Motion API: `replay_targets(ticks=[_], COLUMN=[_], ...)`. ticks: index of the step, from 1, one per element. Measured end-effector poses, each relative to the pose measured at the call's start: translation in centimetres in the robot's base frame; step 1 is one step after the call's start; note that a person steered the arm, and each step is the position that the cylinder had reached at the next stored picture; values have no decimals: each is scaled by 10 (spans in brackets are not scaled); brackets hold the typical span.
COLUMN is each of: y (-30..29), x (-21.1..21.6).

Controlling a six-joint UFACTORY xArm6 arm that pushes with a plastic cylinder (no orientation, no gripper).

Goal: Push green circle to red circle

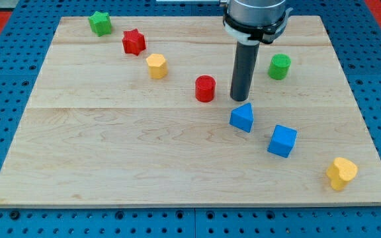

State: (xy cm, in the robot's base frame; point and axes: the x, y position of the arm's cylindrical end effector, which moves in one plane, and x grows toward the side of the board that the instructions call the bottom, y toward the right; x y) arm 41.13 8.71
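Blue pegboard surrounds our wooden table [177, 165]. Our end effector, a bare rod holding nothing, has my tip [240, 99] between red circle [205, 88] and green circle [279, 67], which sits near the table's top-right corner, not yet behind it for pushing.

The wooden board [111, 152] carries green [279, 66], red [205, 88], yellow and blue blocks, scattered apart across it.
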Motion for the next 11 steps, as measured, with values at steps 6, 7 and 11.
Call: replay_targets(ticks=[6,7,11], y=[95,97,35], x=[-47,-40,7])
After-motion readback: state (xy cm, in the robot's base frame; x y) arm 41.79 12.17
